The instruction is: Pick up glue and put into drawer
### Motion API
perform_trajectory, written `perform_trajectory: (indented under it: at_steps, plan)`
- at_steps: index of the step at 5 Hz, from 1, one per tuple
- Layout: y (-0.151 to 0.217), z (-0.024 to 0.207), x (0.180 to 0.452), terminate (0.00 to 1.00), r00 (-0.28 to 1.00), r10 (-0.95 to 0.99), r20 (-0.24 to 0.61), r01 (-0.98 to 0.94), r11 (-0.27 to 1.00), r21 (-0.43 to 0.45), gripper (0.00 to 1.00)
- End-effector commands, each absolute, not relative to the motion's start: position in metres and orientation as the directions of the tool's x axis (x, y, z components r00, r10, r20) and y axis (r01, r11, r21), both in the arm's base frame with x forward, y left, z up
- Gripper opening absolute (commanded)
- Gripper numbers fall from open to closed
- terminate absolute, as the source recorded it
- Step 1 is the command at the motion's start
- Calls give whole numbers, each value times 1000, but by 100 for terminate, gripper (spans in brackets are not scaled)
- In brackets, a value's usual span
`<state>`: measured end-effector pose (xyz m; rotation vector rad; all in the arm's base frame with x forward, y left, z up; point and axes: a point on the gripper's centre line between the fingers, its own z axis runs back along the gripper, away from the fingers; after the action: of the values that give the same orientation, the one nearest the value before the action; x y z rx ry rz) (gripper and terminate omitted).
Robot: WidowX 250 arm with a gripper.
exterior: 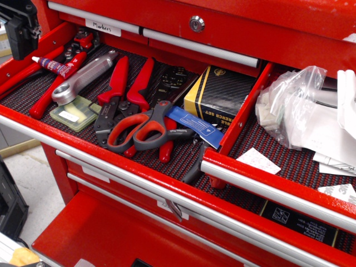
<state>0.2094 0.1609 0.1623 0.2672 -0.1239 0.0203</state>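
Note:
The glue [58, 66] is a small red bottle with a white nozzle and a purple-blue label. It lies on red tool handles at the far left of the wide open drawer, nozzle pointing left. The drawer [278, 193] with the dark mesh liner, clear plastic bags and white papers stands open at the right, its silver pull bar toward me. My gripper [21, 32] is a black shape at the top left corner, above and left of the glue and apart from it. Its jaws are not clear to see.
The left drawer holds red-handled pliers [125, 83], red and grey scissors [139, 129], a silver wrench [83, 78], a black and yellow box [219, 92] and a blue card [194, 125]. A red divider wall [245, 108] separates the two drawers. A lower drawer [100, 233] is open below.

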Motion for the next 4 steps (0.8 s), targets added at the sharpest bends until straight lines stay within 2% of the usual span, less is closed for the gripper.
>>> perform_trajectory:
  at_steps: [1, 2, 3, 4]
  plan:
    - [161, 162, 209, 0, 992, 4, 125, -36, 964, 262, 100]
    - [186, 161, 218, 0, 969, -248, 2, 236, 925, 298, 100]
    - [210, 156, 221, 0, 877, -480, -20, 463, 834, 298, 100]
    - [220, 146, 236, 0, 732, -680, -45, 650, 676, 346, 100]
